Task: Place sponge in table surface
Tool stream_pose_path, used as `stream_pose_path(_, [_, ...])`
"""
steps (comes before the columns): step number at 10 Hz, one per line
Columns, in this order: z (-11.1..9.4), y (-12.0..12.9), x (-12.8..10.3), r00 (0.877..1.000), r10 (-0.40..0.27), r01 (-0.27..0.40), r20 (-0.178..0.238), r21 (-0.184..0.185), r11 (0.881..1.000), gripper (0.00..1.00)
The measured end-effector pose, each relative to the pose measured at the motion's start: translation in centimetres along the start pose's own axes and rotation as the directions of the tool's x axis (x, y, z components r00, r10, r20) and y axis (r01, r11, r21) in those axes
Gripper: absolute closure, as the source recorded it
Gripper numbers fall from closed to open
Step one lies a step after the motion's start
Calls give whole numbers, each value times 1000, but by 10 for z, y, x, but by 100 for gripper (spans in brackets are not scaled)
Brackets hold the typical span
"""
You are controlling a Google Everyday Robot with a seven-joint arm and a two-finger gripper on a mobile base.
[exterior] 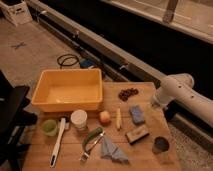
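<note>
A blue sponge (136,114) lies flat on the wooden table (150,155), right of centre. My white arm (175,92) reaches in from the right, its rounded end above the table's right edge, up and to the right of the sponge and apart from it. My gripper does not show; it is hidden behind the arm or out of view. Nothing is seen being held.
A yellow bin (67,89) stands at the back left. Around the sponge lie a dark cluster (128,93), a reddish fruit (104,117), a yellow stick (118,119), a tan block (137,134), a dark cup (161,145), a blue cloth (112,149), a white cup (78,119) and a green cup (49,126).
</note>
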Motion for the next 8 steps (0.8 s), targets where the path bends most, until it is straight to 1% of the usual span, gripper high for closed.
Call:
stream_pose_path(1, [9,4,0,1000,4,-4,-11,-10,1000,24])
stream_pose_path(3, [20,9,-2,1000,12,-12,-28,-20,1000,24])
stream_pose_path(5, [28,12,-4,999,18,-19,-38,-29,999,24])
stream_pose_path(6, [32,13,-7,999,21,-22,-36,-38,999,24])
stream_pose_path(7, [38,16,-8,999,22,-25,-38,-57,998,24])
stream_pose_path(8, [44,17,-12,999,23,-25,-24,-84,996,24])
